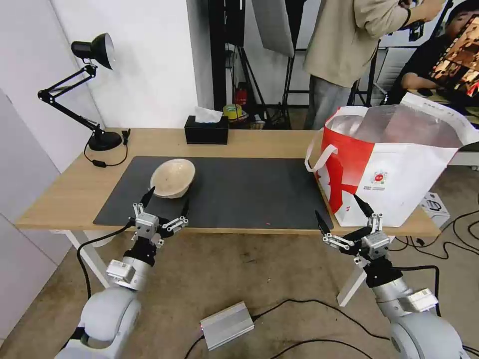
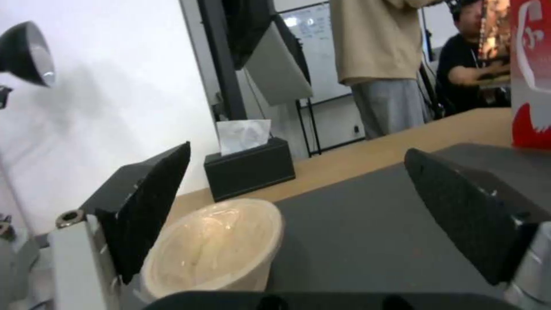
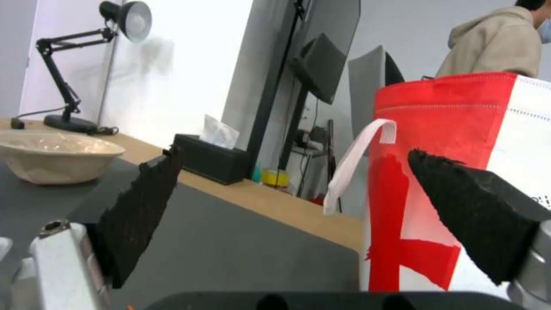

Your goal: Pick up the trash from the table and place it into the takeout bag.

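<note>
Holding my left claw [image 1: 167, 196] released at the bench [image 1: 264, 142] edge, just short of the pulp bowl [image 1: 172, 177] on the mat [image 1: 239, 189]. My right claw [image 1: 338, 207] hangs released beside the bag [image 1: 394, 164].

studio/lab (softbox [image 1: 273, 25], light stands, floor cables)

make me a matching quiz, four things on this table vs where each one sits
Things:
1. bowl
2. bag
3. lamp
4. tissue box

Places:
A. back edge of the table, near the middle
B. robot's right end of the table
C. on the mat, just past the left gripper
D. back corner on the robot's left

Pairs: 1-C, 2-B, 3-D, 4-A
</note>
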Tool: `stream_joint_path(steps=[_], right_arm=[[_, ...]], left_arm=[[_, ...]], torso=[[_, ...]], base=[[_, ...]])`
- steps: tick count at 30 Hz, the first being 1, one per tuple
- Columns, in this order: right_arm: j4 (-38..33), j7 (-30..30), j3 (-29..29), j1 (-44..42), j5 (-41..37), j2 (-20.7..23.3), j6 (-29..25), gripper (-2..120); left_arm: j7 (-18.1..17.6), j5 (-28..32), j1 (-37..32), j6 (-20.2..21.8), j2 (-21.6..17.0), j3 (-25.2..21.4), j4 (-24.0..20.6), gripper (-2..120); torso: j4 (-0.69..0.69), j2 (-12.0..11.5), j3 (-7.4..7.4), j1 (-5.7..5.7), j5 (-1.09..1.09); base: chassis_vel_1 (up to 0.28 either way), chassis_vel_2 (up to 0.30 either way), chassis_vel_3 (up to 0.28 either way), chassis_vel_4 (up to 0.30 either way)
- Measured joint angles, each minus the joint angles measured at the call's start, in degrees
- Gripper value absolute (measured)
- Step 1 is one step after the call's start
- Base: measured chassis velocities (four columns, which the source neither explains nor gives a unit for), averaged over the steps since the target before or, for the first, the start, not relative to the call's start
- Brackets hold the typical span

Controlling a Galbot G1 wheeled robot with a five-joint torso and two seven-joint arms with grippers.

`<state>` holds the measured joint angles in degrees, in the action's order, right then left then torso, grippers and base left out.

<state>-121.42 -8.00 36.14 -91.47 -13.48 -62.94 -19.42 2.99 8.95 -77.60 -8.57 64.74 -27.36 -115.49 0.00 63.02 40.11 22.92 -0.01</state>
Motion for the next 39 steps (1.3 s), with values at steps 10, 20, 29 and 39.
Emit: stream_joint_path(steps=[10, 20, 29, 39], right_arm=[[0.0, 0.0, 0.0, 0.0, 0.0, 0.0, 0.0, 99], [0.0, 0.0, 0.0, 0.0, 0.0, 0.0, 0.0, 99], [0.0, 0.0, 0.0, 0.0, 0.0, 0.0, 0.0, 99], [0.0, 0.0, 0.0, 0.0, 0.0, 0.0, 0.0, 99]], left_arm=[[0.2, -0.3, 6.3, 2.0, -5.9, 3.9, 3.3, 100], [0.4, 1.6, 12.6, 4.3, -10.2, 8.0, 5.8, 100], [2.4, 6.2, 16.7, 6.9, -16.0, 10.0, 6.9, 100], [2.7, 7.8, 23.1, 8.8, -17.1, 16.3, 11.4, 100]], torso=[[0.0, 0.0, 0.0, 0.0, 0.01], [0.0, 0.0, 0.0, 0.0, 0.0], [0.0, 0.0, 0.0, 0.0, 0.01], [0.0, 0.0, 0.0, -0.01, 0.01]], base=[[0.0, 0.0, 0.0, 0.0], [0.0, 0.0, 0.0, 0.0], [0.0, 0.0, 0.0, 0.0], [0.0, 0.0, 0.0, 0.0]])
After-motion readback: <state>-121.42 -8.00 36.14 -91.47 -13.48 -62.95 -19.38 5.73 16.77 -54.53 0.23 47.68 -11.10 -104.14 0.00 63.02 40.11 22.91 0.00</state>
